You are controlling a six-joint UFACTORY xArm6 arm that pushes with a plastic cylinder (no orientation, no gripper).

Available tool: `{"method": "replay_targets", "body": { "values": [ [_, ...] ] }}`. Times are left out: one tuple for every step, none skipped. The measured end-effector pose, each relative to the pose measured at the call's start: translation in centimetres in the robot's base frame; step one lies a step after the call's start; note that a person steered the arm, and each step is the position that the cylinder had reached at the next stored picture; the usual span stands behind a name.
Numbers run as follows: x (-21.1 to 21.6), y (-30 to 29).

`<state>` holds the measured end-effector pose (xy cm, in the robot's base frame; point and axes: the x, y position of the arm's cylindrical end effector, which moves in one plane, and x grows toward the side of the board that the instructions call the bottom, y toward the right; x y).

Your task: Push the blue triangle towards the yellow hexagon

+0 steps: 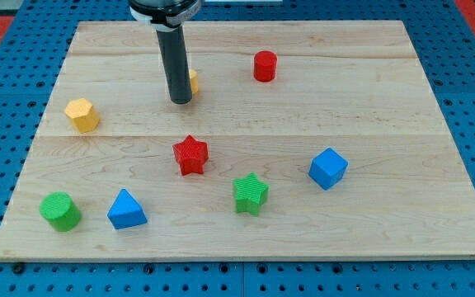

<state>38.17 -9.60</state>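
The blue triangle lies near the view's bottom left of the wooden board. The yellow hexagon sits at the view's left, well above the triangle. My tip stands in the upper middle of the board, right of the hexagon and far above the triangle, touching neither. A second yellow block is mostly hidden behind the rod; its shape cannot be made out.
A red star lies at the centre. A green cylinder sits left of the blue triangle. A green star and a blue cube lie to the right. A red cylinder is near the top.
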Motion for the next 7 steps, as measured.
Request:
{"method": "replay_targets", "body": {
  "values": [
    [2.1, 1.6],
    [0.5, 4.1],
    [6.7, -2.1],
    [13.6, -7.2],
    [16.1, -2.6],
    [16.3, -2.4],
    [17.2, 1.1]
  ]
}}
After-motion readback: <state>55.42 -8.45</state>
